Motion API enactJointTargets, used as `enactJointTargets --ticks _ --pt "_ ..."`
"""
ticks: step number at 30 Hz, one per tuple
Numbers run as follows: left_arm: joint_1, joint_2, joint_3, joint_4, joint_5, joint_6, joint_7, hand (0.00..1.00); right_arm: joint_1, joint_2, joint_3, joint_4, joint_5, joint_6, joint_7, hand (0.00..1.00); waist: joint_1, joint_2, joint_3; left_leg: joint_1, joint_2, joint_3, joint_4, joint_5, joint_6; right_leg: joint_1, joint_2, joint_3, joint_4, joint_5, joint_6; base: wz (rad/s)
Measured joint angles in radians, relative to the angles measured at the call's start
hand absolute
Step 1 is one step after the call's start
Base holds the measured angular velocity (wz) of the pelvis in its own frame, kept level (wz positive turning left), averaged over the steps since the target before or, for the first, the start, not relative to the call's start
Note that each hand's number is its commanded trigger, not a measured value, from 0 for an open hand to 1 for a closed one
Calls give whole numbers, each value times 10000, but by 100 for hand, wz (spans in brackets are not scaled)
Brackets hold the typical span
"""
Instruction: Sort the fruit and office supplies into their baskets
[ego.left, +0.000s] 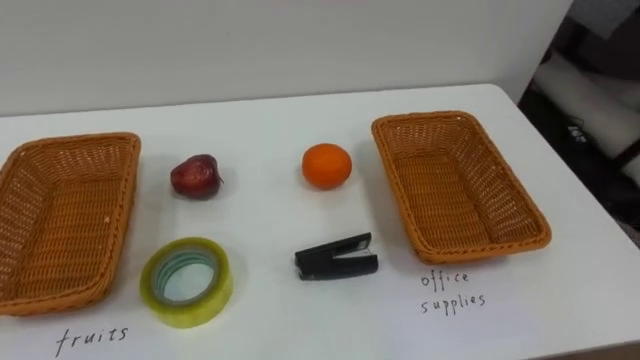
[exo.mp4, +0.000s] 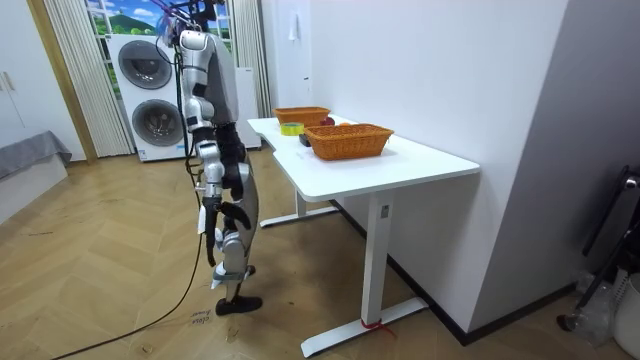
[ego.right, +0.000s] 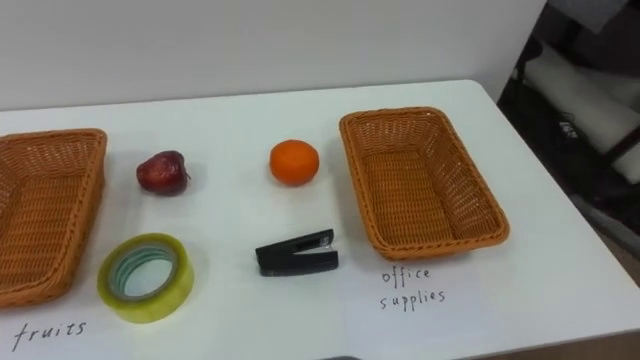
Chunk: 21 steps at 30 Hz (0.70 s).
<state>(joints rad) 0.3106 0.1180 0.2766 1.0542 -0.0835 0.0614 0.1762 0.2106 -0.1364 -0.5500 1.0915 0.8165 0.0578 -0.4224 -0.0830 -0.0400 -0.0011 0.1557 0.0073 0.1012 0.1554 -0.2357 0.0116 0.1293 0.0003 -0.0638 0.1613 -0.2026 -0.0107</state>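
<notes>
Dark red apple (ego.left: 196, 176): on the white table (ego.left: 260, 120), far left of middle, just right of the left basket, not in it. Round orange (ego.left: 327, 165): same far row, to the right of the apple, close to the right basket but apart from it. Roll of clear yellowish tape (ego.left: 186, 282): lying flat in the near row, below the apple, near the left basket's near corner. Black stapler (ego.left: 336, 259): open, lying on its side in the near row, below the orange. All four loose on the tabletop and well apart from one another. Progress as I judge it: nothing sorted yet, so all four placements are left, two fruits to one side and two supplies to the other. Left woven wicker basket (ego.left: 75, 140): rectangular, empty, with a handwritten fruit label (ego.left: 92, 338) on the table in front of it. Right woven wicker basket (ego.left: 425, 117): same make, empty, with a handwritten office-supplies label (ego.left: 452, 290) in front of it. The apple has the short trip; the orange must cross to the left, and the tape must cross to the right. In the room view I stand at the table's long edge, facing it. My right hand (exo.mp4: 234, 188) hangs at my side holding nothing that I can make out; it is open.
</notes>
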Motion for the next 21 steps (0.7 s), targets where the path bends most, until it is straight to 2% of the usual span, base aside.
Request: enactJointTargets --ticks 2,4,5,8,10,14,15,16,21 --pt "39 4 -4 -143 58 1 -3 0 -25 -27 -202 -830 -128 -73 -707 0 -32 -2 0 -57 -13 26 2 2 3 -91 -8 42 98 1 3 -6" --pt "37 70 -32 -258 76 -25 -1 0 -140 -221 -215 -1447 -548 -390 -1508 0 -16 -6 -2 -65 -25 32 -4 4 9 -108 -10 71 91 5 15 0" --pt "27 93 -43 -270 77 -33 -1 0 -171 -268 -216 -1593 -714 -426 -1726 0 -12 -14 -5 -71 -26 35 -4 4 9 -114 -9 78 88 4 16 0" --pt "31 151 -68 -336 58 -117 -12 0 -199 -319 -224 -2992 -1722 -605 -2801 0 -16 1 -10 -163 -19 50 -30 6 11 -223 0 89 95 1 18 0" --pt "39 174 -62 -337 59 -210 -12 0 -201 -364 -226 -4017 -2276 -898 -3543 0 18 -38 -41 -227 -19 52 -11 12 17 -282 0 92 93 2 18 0" --pt "159 188 -54 -474 198 -246 -13 0 -108 -366 -210 -5682 -3220 -1036 -4343 0 58 -66 -42 -227 -21 58 -6 15 18 -329 -1 106 93 1 18 0" --pt "170 216 -54 -545 333 -246 -8 0 -124 -410 -210 -6039 -3588 -1176 -4523 0 63 -87 -34 -240 -19 56 4 18 19 -334 0 95 92 1 17 0" --pt "173 230 -55 -594 451 -250 1 0 -186 -488 -208 -6169 -3894 -1329 -4694 0 70 -111 -26 -247 -19 55 30 18 19 -326 -1 92 88 1 17 0" --pt "101 224 -102 -641 438 -414 -15 0 -278 -619 -148 -6761 -4322 -1495 -5260 0 87 -236 -24 -257 -22 54 55 18 19 -343 -9 91 78 -9 24 0"
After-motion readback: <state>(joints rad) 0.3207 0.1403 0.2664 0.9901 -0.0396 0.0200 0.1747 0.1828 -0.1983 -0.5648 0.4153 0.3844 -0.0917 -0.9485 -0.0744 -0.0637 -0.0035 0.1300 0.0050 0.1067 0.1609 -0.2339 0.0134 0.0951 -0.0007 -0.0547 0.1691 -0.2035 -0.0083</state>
